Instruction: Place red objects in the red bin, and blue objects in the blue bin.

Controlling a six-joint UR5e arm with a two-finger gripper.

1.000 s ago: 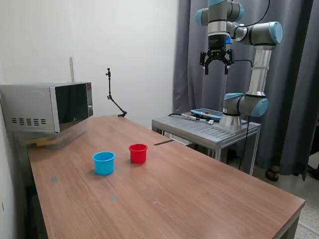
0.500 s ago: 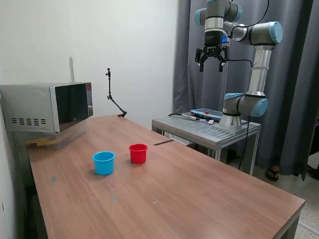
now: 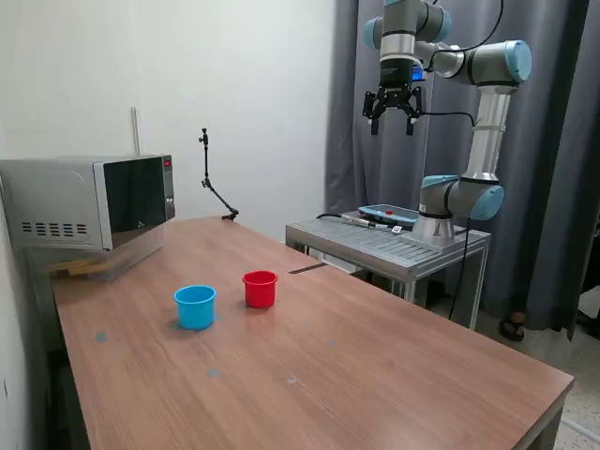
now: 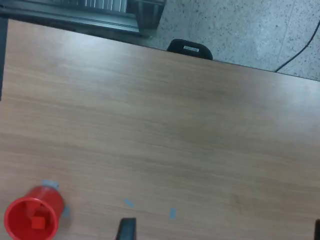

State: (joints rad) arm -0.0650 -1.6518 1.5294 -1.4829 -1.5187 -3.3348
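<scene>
The gripper hangs high above the far side of the wooden table, close to the grey curtain. Its two fingers stand spread apart and nothing is between them. From there, the red cup and the light-blue cup stand far below the jaws and well off to the exterior view's left, side by side but not touching.

In the wrist view the red cup is seen from above, and a small red cube lies on its floor. Whether a second red cube is with it cannot be told. The light-blue cup is out of the wrist picture, and the exterior view does not look down into it, so its contents stay hidden. No loose cube shows anywhere on the tabletop in either view; only a few pale marks are there. Judging by that, the sorting looks finished or nearly so.

As for handling, the cubes look solid, stiff and very light, with flat faces. A grasp should be taken across two opposite faces at mid-height, the jaws coming straight down. Little force would be needed. Smooth sides might slip if pinched near an edge or corner.

The cups seem thin, light plastic, easy to tip or shove. A descending finger should stay clear of the rolled rims.
</scene>
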